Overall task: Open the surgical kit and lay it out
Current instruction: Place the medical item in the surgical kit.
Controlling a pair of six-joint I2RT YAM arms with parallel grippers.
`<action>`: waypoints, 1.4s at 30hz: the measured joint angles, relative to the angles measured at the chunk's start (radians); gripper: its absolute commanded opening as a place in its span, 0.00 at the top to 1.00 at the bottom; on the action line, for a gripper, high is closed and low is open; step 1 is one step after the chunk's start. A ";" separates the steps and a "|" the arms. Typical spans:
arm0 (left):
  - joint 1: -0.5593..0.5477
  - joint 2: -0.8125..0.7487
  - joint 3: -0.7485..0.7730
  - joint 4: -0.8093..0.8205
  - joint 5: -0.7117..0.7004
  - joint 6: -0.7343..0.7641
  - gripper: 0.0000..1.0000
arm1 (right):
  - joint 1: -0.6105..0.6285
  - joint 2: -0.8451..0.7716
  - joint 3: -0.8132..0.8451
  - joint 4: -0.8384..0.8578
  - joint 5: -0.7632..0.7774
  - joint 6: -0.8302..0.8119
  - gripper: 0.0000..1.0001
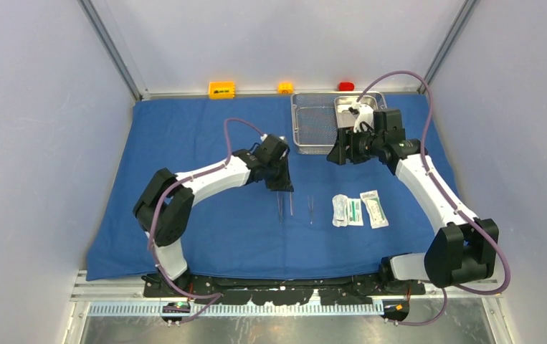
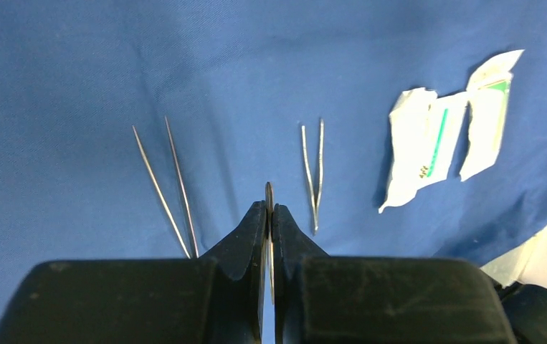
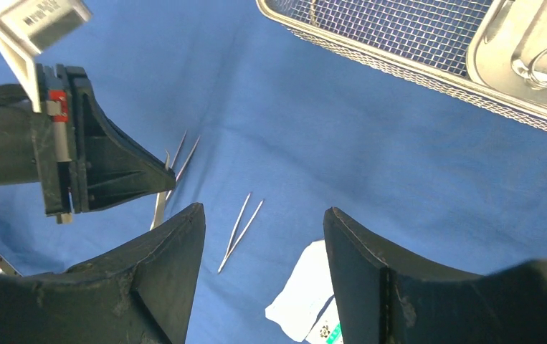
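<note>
1. The blue cloth wrap (image 1: 184, 143) is lying opened out flat over the table. The steel mesh tray (image 1: 313, 123) is sitting at about 1 o'clock on it.
2. The smaller steel pan (image 1: 349, 105) is sitting in the tray's 3 o'clock end; the right wrist view is showing the mesh wall running around it.
3. The left gripper (image 2: 269, 208) is hanging over the middle of the cloth and clenching a thin steel instrument (image 2: 269, 193). It's showing edge-on, so I can't tell if it's scissors or forceps.
4. Long forceps (image 2: 181, 186) are lying on the cloth just at 6 o'clock of that gripper in the top view. Shorter forceps (image 2: 315, 208) are lying apart at their 3 o'clock.
5. The white-green packets (image 1: 347, 211) are lying in a little row further out at 3 o'clock, well apart from the tray.
6. The right gripper (image 3: 263, 210) is hovering over bare cloth by the tray's 6 o'clock edge. Its jaws are spread wide and gripping nothing.
7. Orange (image 1: 221, 89), yellow (image 1: 285, 87) and red blocks (image 1: 346, 86) are sitting off the cloth along the 12 o'clock edge
</note>
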State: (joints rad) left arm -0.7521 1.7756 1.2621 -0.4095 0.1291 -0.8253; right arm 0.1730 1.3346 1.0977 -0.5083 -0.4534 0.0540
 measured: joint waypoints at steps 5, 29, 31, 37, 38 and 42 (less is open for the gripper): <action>-0.013 0.042 -0.006 -0.008 -0.011 0.000 1.00 | -0.012 -0.011 -0.011 0.007 -0.001 0.001 0.34; -0.020 0.140 0.058 -0.060 -0.039 0.023 1.00 | -0.014 -0.017 -0.032 0.024 -0.032 0.027 0.35; -0.020 0.143 0.058 -0.060 -0.038 0.023 1.00 | -0.014 -0.017 -0.032 0.025 -0.032 0.028 0.35; -0.020 0.154 0.058 -0.062 -0.034 0.022 0.99 | -0.014 -0.017 -0.032 0.030 -0.032 0.030 0.35; -0.020 0.155 0.058 -0.062 -0.032 0.022 0.99 | -0.014 -0.017 -0.034 0.032 -0.032 0.031 0.35; -0.020 0.156 0.058 -0.061 -0.031 0.021 0.96 | -0.016 -0.017 -0.042 0.035 -0.036 0.032 0.35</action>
State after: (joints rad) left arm -0.7723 1.9320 1.3201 -0.4709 0.0986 -0.8040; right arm 0.1566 1.3178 1.0557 -0.4728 -0.4892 0.0856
